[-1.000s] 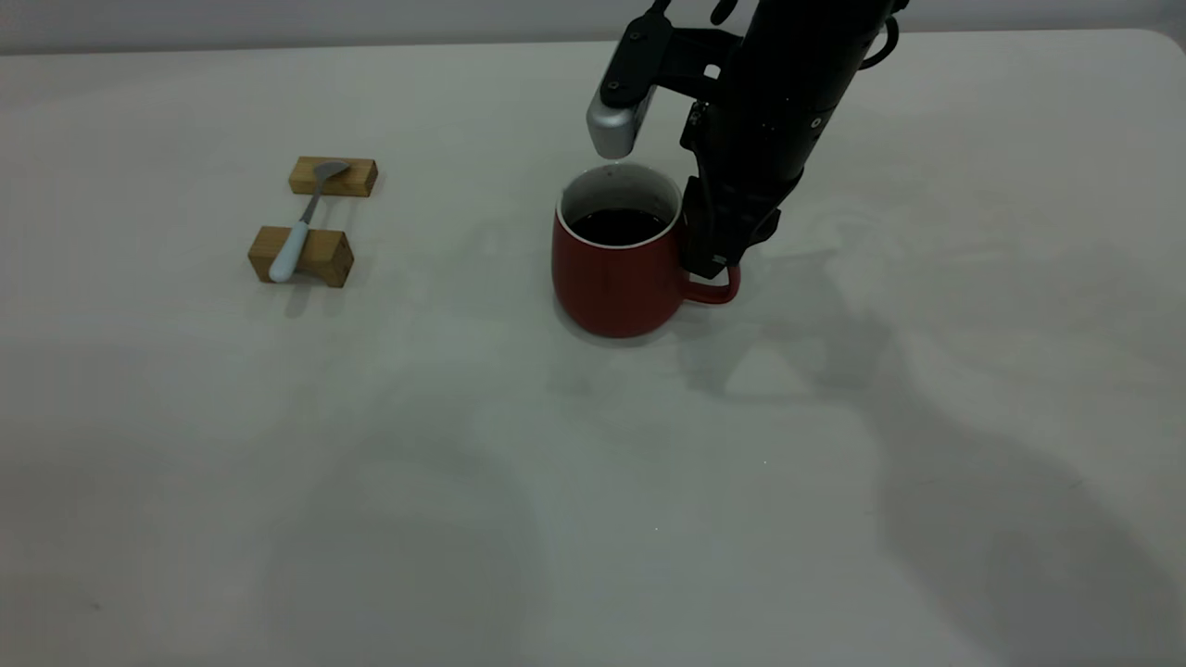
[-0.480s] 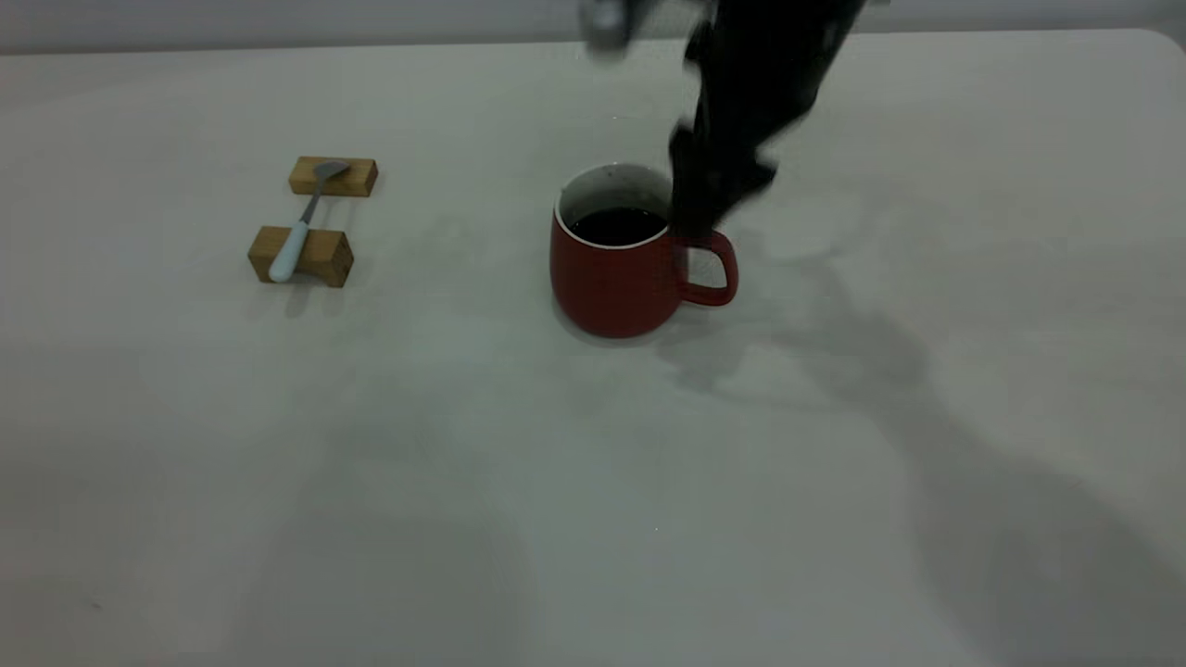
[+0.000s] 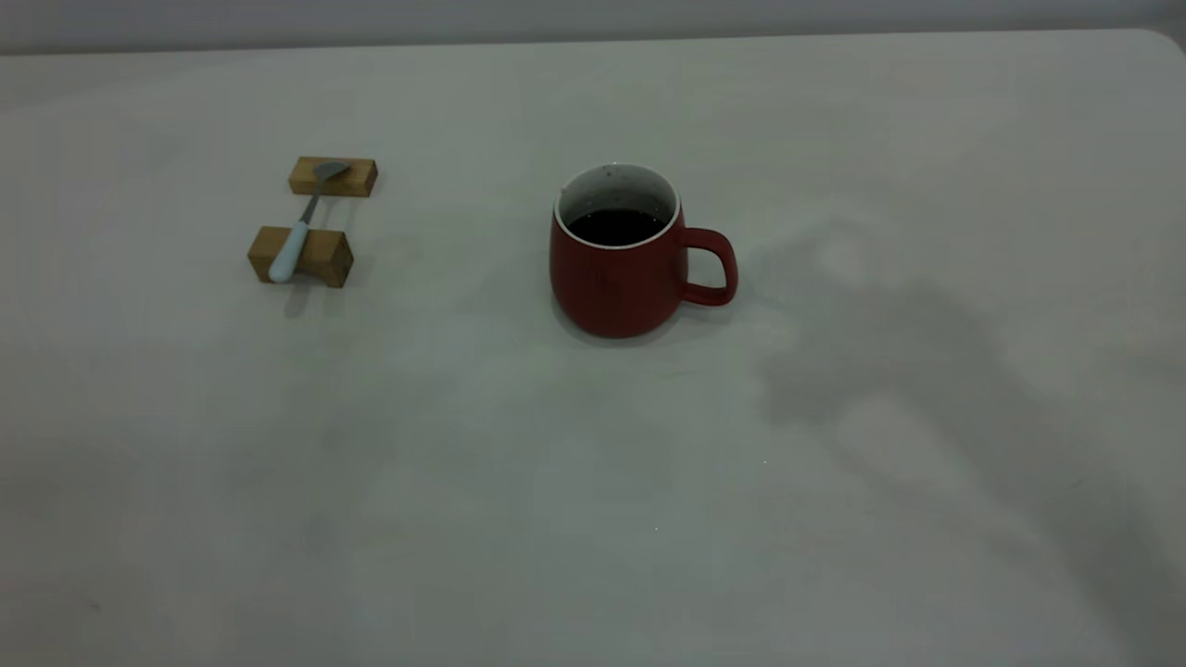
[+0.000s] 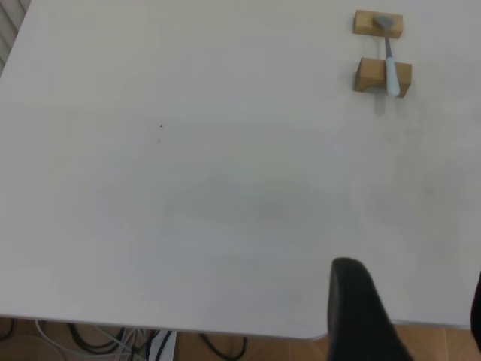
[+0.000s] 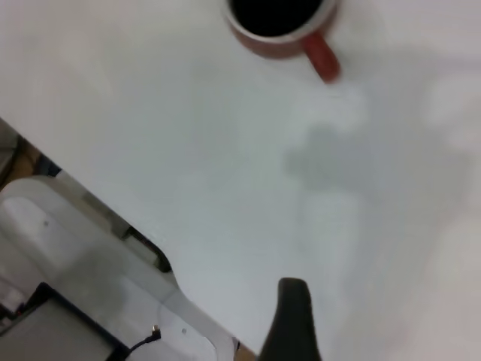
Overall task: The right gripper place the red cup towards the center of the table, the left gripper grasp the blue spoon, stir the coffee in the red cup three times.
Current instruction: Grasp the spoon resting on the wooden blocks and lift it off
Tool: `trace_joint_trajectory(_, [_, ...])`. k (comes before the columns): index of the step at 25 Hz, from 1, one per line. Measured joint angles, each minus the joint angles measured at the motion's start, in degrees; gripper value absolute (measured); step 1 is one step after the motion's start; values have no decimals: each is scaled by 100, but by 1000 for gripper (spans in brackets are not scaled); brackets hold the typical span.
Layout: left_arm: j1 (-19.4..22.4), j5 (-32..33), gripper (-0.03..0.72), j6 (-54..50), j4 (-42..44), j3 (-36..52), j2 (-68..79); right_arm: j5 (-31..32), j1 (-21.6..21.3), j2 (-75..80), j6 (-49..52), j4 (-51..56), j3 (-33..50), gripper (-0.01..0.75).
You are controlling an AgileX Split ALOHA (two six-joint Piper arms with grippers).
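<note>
Exterior view: the red cup [image 3: 619,264] stands mid-desk [image 3: 593,482], handle at 3 o'clock. The blue spoon [image 3: 301,227] bridges two wooden blocks [image 3: 301,256] at the cup's 9 o'clock, handle toward 7.

Left wrist view: the spoon lies well apart from the left gripper [image 4: 409,316]; its fingers look spread, probably.

Right wrist view: the right gripper's one visible finger [image 5: 293,320] hangs far from the cup; I cannot tell its spread.

Two wooden blocks [image 3: 301,255] [image 3: 334,176]; cables [image 4: 113,338], probably.

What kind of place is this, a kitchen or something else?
Probably a robot test bench, not a kitchen: a bare off-white table, a dark-red mug of coffee, a pale-blue-handled spoon staged on two wooden blocks, loose cables under the table edge.
</note>
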Motion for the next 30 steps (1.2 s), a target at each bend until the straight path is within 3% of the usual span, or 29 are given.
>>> trace_joint_trajectory(4, [0,0,438,0,0,0,0,73,-11,-807,504,-236,258,705])
trace_joint_trajectory(7, [0,0,438,0,0,0,0,88,-11,-1632,739,-304,889,703])
trace_joint_trajectory(17, [0,0,438,5,0,0,0,38,-22,-5458,1717,-585,3960,694])
trace_joint_trajectory(23, [0,0,438,5,0,0,0,-406,-733,-7840,1746,-657,5348,685])
trace_joint_trajectory(30, [0,0,438,5,0,0,0,-432,-1420,-9124,1811,-916,5928,679])
